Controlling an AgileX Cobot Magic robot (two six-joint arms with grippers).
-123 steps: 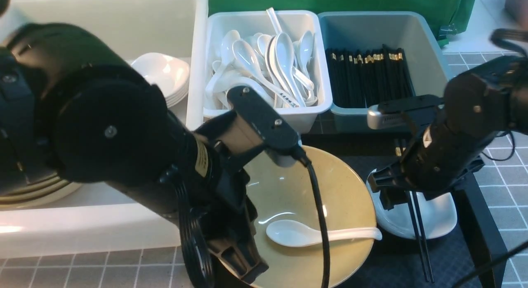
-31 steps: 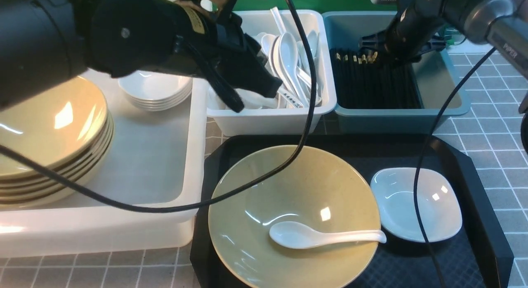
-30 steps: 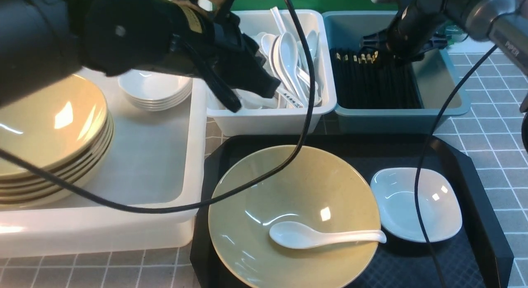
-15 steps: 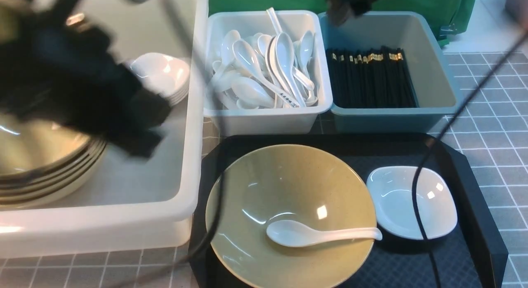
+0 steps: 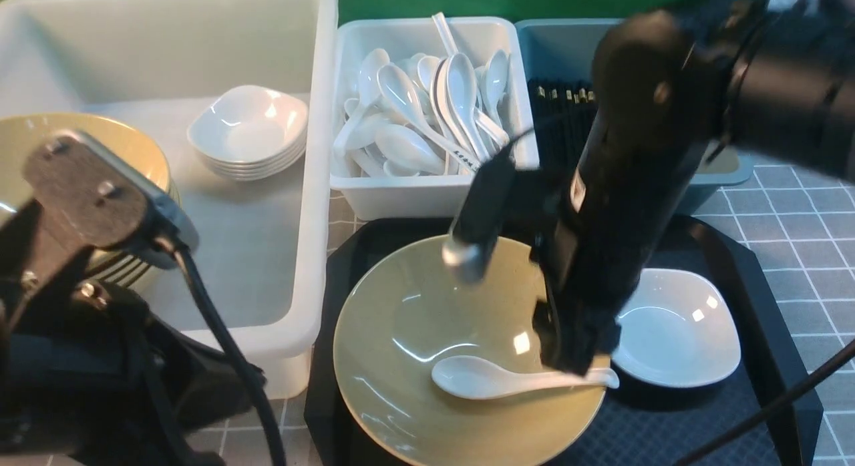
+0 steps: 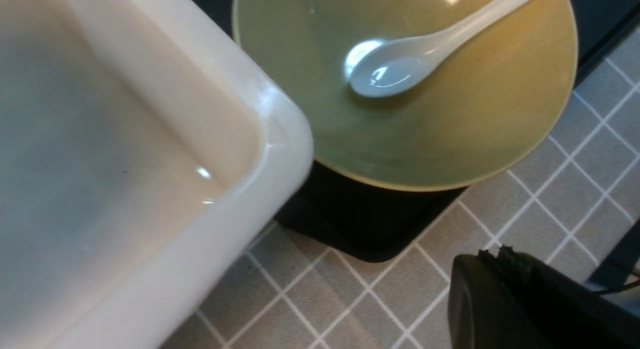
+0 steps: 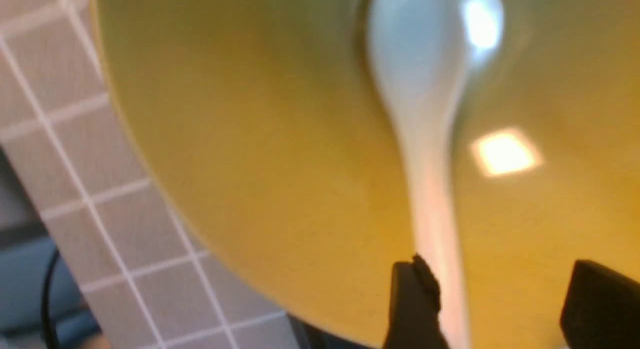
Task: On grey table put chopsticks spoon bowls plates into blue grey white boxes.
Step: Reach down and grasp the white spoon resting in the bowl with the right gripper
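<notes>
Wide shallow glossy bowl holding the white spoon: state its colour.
Olive-yellow bowl, shown best in the front view.

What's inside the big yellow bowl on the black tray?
A white spoon lies in the bowl, its handle reaching the rim. Nothing else shows. The right gripper, open, hangs over the handle's end and hides part of the bowl's right side.

Spoon [image 5: 494,380] in bowl [image 5: 401,332], plate [image 5: 681,339] just right, on tray [image 5: 755,399].
</notes>
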